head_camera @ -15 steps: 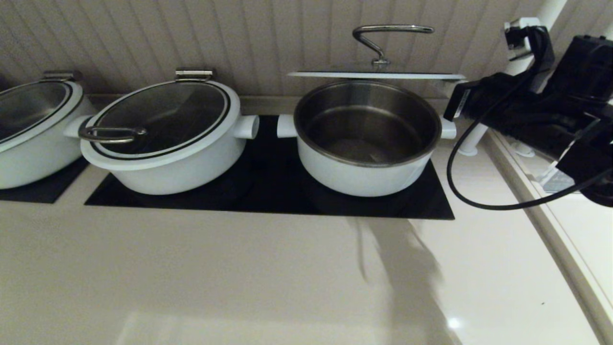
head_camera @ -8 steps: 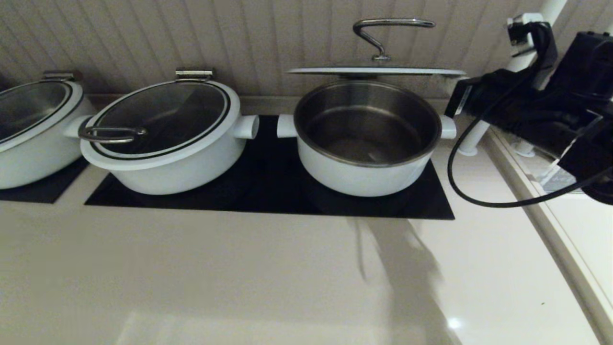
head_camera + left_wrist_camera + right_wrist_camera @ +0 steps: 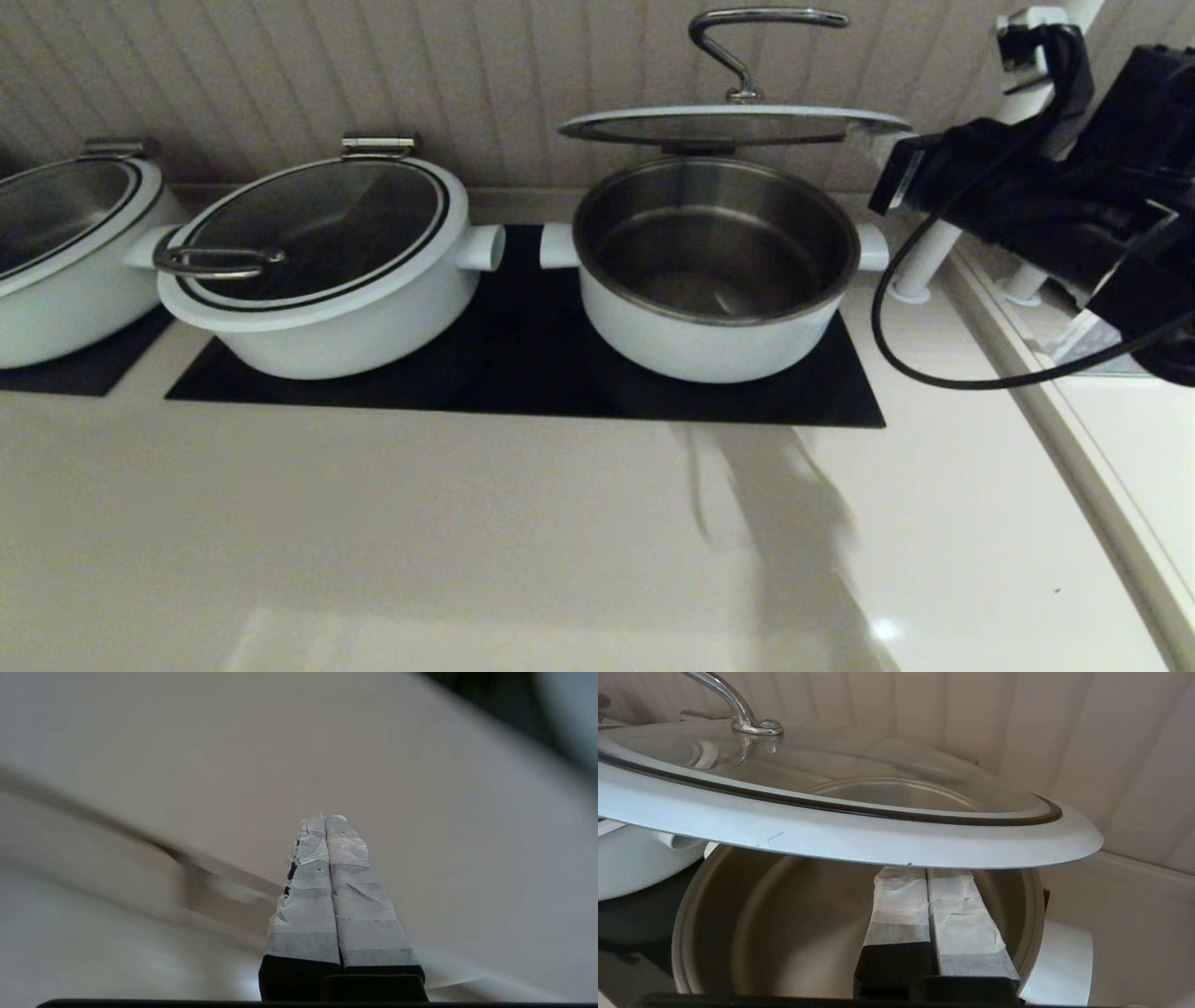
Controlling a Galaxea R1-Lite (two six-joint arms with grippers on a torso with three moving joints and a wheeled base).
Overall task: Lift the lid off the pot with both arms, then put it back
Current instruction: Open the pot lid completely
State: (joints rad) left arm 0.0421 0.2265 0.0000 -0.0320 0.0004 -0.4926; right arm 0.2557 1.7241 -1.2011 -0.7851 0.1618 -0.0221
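The pot (image 3: 709,327) stands open on the black cooktop, its steel bowl empty. The lid (image 3: 738,126) hangs above it, front edge raised, its curved steel bar handle (image 3: 747,37) on top. My right gripper (image 3: 882,163) is at the lid's right edge. In the right wrist view the right gripper (image 3: 926,872) is shut, its cloth-wrapped fingers (image 3: 952,914) pressed up under the lid's white rim (image 3: 859,835), over the pot's bowl (image 3: 761,914); the tips are hidden by the rim. My left gripper (image 3: 325,819) is shut and empty over blurred counter, out of the head view.
A like pot with an oval loop handle lid (image 3: 317,271) stands just left of the pot, a third pot (image 3: 56,252) at far left. A panelled wall is close behind. A white post (image 3: 920,261) and a raised ledge (image 3: 1074,448) are on the right.
My right gripper has moved up, and the lid has risen higher above the pot with its front edge tilting upward. The pots have not moved.
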